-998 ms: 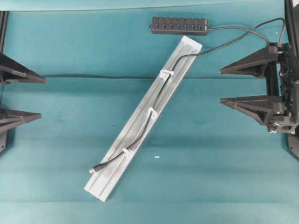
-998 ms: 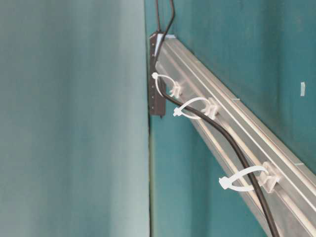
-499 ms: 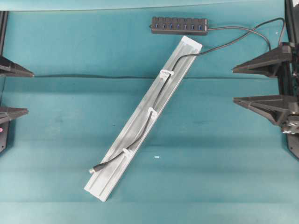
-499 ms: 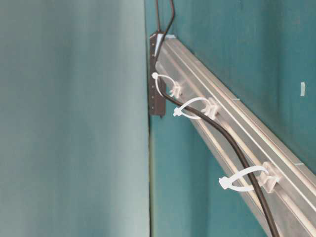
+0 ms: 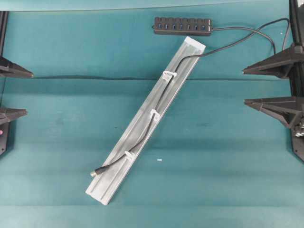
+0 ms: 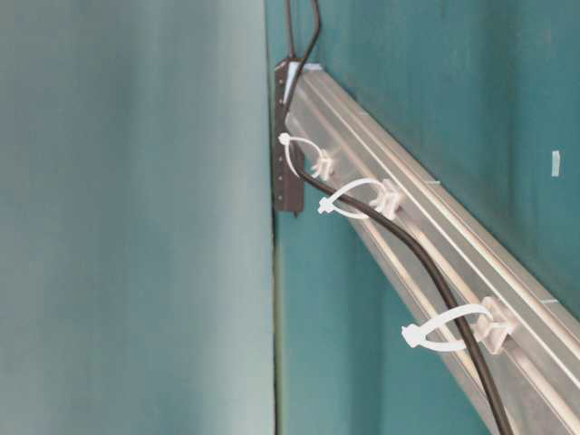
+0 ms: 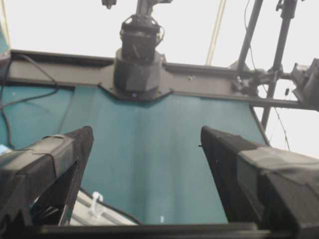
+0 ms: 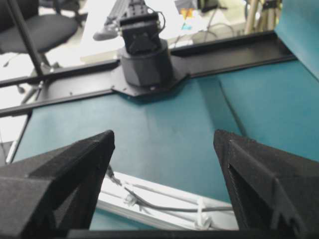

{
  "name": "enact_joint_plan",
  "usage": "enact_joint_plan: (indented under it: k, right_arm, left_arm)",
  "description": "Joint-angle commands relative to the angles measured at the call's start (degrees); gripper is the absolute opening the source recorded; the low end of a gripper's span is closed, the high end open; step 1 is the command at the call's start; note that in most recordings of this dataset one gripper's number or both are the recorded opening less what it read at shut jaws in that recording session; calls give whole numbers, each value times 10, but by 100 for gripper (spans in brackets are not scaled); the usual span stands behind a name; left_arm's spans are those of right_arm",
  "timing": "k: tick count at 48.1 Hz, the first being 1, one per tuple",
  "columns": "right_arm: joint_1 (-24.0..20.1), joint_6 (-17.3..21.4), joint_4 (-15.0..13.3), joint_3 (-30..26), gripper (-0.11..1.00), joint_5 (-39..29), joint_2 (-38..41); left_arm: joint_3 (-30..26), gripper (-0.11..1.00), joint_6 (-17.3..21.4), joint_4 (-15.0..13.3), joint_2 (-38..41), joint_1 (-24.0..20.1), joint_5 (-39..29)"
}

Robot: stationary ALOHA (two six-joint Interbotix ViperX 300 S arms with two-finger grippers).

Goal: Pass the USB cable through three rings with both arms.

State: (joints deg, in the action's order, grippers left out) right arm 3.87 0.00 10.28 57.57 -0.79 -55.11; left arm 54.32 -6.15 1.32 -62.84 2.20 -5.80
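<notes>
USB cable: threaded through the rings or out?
Threaded. The USB cable runs along the rail under all three rings, and its plug lies past the last one. Neither hand touches it.

A robotics lab: teal-covered bench point(image 5: 57, 142), camera stands point(image 7: 251, 35), office chair point(image 8: 42, 27).

Between our left gripper point(image 5: 21, 92) and right gripper point(image 5: 244, 86) lies open cloth. Only the rail point(image 5: 142, 127) with its cable point(image 5: 149, 130) crosses midway; the hub point(image 5: 183, 25) sits far beyond.
</notes>
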Motion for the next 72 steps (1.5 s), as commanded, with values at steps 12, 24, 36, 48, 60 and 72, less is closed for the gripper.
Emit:
enact_joint_plan:
  k: [12, 24, 36, 48, 60, 72]
  right_arm:
    - [11, 4, 0, 2, 87, -52, -14]
    - [16, -4, -3, 17, 87, -41, -36]
    - [18, -31, -15, 33, 87, 21, -98]
    - [18, -28, -15, 44, 87, 21, -116]
    - [11, -9, -5, 61, 87, 22, -53]
    - [-9, -18, -18, 65, 87, 63, -22]
  left_arm:
    - [-16, 96, 1, 2, 1, 2, 9]
    - [-13, 96, 1, 3, 2, 2, 5]
    - [-14, 96, 4, 3, -8, 0, 4]
    - [-8, 96, 2, 3, -3, -2, 0]
    - [-11, 96, -1, 3, -3, 3, -1]
    - [-11, 96, 2, 3, -28, 7, -1]
